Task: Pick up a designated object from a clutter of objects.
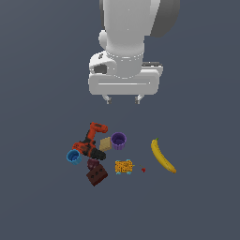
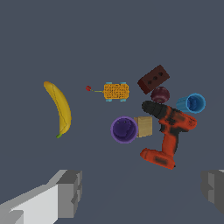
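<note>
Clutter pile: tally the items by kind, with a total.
Cups: 2, purple cup and blue cup
Power drill: 1
Tan block: 1
Dark red brick: 1
Dark plum-like ball: 1
Orange-yellow toy: 1
Banana: 1
Total: 8

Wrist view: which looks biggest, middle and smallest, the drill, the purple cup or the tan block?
1. Drill, clearly biggest.
2. Purple cup.
3. Tan block, smallest, though the cup hides part of it.
</note>
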`<state>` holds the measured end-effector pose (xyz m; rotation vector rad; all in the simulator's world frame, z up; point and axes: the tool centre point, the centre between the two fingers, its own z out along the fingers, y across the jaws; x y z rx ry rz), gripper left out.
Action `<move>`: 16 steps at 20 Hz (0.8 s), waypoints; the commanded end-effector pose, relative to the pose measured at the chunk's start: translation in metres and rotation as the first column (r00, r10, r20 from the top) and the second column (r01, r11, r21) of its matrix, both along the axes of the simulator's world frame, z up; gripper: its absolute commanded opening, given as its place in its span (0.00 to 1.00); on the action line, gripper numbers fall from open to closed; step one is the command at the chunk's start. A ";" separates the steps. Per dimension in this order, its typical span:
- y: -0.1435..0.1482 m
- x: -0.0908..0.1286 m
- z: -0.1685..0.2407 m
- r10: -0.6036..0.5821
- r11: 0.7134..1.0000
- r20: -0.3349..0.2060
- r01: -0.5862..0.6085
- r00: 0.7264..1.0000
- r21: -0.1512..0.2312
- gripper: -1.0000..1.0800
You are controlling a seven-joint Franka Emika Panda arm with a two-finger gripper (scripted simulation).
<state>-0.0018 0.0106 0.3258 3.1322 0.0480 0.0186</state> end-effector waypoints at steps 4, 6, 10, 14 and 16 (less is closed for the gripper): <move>-0.005 0.000 -0.001 -0.013 1.000 0.000 0.013 1.000 -0.001 0.62; -0.012 0.000 -0.002 -0.030 1.000 0.001 0.030 1.000 -0.003 0.62; -0.014 0.000 -0.003 -0.035 0.999 0.001 0.035 0.999 -0.003 0.62; -0.014 0.001 -0.007 -0.037 0.999 -0.006 0.037 0.999 -0.006 0.62; -0.013 0.002 -0.012 -0.038 0.999 -0.014 0.038 0.999 -0.009 0.62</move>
